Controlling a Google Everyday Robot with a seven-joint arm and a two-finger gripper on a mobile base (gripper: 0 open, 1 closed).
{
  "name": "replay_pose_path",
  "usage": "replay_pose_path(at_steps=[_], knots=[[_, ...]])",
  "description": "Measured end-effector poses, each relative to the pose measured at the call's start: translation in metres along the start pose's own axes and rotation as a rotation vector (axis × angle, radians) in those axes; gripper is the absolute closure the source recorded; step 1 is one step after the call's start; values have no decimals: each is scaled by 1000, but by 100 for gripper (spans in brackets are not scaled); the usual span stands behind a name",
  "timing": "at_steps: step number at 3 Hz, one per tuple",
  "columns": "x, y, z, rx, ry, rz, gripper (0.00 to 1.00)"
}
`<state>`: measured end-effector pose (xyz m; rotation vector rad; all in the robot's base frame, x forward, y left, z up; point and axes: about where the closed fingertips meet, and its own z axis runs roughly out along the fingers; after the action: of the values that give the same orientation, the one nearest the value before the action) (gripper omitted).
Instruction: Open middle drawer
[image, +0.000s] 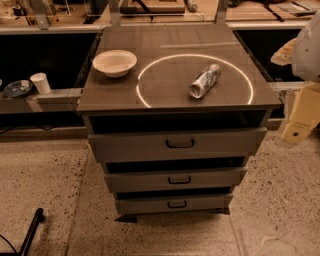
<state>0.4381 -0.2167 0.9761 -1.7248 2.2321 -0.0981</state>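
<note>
The grey cabinet (150, 95) stands in the centre with three drawer fronts stacked. The middle drawer (210, 178) is the mid-sized front, with a small black loop handle (179, 180) at its centre. It sits between the widest top front (125, 146) and the narrowest bottom front (140, 205). A dark gap shows above each front. My gripper (299, 122) is the cream-coloured part at the right edge, under the white arm (307, 50). It hangs beside the cabinet's right side, higher than the cabinet top and apart from all handles.
On the cabinet top lie a white bowl (114, 62) at the left and a silver can (205, 81) on its side inside a ring of light. A white cup (40, 82) and a dark dish (17, 88) sit on a ledge at the left. A black bar (30, 232) lies on the floor at the lower left.
</note>
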Motion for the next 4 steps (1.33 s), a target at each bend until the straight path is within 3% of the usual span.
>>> replay_pose_path(at_steps=[1,2,4], knots=[[0,0,0,0,0,0,0],[7,5,31,-26,-21,1,0],[44,69,204,-176,-98,-32,0]])
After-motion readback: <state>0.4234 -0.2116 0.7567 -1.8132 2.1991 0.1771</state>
